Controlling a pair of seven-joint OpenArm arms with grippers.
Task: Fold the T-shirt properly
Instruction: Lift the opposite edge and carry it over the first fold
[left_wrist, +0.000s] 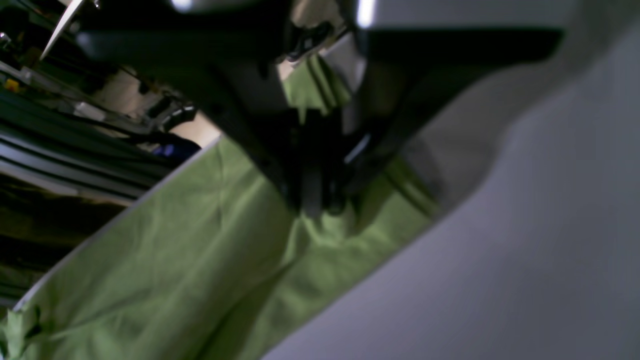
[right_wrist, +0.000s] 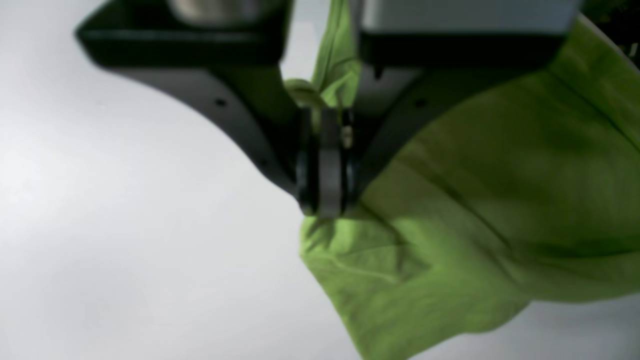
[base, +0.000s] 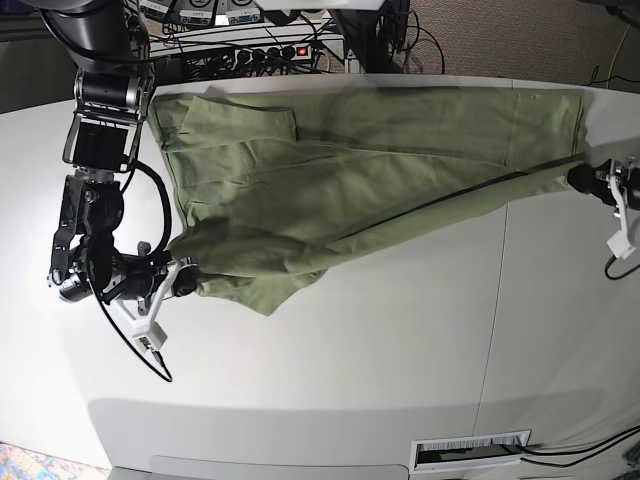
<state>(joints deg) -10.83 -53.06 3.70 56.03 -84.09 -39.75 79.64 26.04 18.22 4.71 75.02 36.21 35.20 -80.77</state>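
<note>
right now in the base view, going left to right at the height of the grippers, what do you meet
right gripper shut on a bunched corner → T-shirt stretched across the white table → left gripper shut on its far edge

One T-shirt (base: 350, 170), two end effectors, left end effector (base: 585, 178), right end effector (base: 185, 283), one table (base: 350, 370)

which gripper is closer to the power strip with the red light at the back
Right. The right gripper, gripping the T-shirt, sits below-left of the power strip; the left gripper is farther away.
</note>
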